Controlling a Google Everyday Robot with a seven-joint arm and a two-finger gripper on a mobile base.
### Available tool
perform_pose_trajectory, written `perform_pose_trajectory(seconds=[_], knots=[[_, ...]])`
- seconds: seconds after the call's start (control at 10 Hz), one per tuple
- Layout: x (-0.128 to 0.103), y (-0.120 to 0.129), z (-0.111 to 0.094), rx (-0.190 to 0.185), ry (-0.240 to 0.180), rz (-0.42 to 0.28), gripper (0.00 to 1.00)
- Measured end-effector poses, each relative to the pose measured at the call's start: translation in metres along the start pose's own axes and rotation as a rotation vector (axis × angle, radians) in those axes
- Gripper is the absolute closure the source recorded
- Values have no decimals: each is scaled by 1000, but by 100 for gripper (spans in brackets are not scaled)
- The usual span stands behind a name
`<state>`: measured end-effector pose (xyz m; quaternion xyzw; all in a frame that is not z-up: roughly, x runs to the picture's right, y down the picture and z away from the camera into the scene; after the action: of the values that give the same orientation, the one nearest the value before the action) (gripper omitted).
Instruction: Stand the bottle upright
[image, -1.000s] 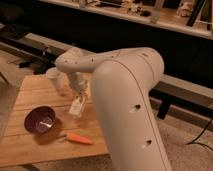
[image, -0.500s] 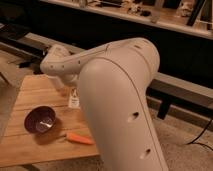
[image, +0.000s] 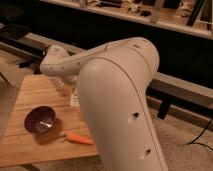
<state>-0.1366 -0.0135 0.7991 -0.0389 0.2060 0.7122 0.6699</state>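
— Where's the bottle (image: 74, 98)?

— Only a pale sliver of it shows, about mid-way across the wooden surface (image: 36, 89), right at the edge of the robot's big white arm (image: 120, 100), which covers the rest. I can't say whether it is lying, tilted or lifted.

— How would it handle?

— My guess: small, slim and light, with thin walls that give a little under a squeeze. The smooth sides and label could slip, and a narrow base would tip easily. I'd take it across the middle of the body, not at the cap, and let it go only once the base sits flat.

— And the pincer (image: 70, 86)?

— It hangs from the wrist, well above the surface, right at that sliver. It is clenched, but whether it is grasping the bottle, I cannot tell; the arm blocks the view.

— Any writing?

— None that can be read, on the bottle or elsewhere.

— What lies around it?

— A purple bowl (image: 41, 119) sits nearer the front left, well apart from the sliver. A carrot (image: 80, 138) lies near the front edge, to the right of the bowl.
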Motion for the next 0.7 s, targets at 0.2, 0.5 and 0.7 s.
perform_pose_trajectory(seconds=[0.2,0.5,0.7], knots=[[0,0,0,0,0,0,100],[5,0,-2,-2,5,-7,100],[20,9,-19,-44,28,-50,100]])
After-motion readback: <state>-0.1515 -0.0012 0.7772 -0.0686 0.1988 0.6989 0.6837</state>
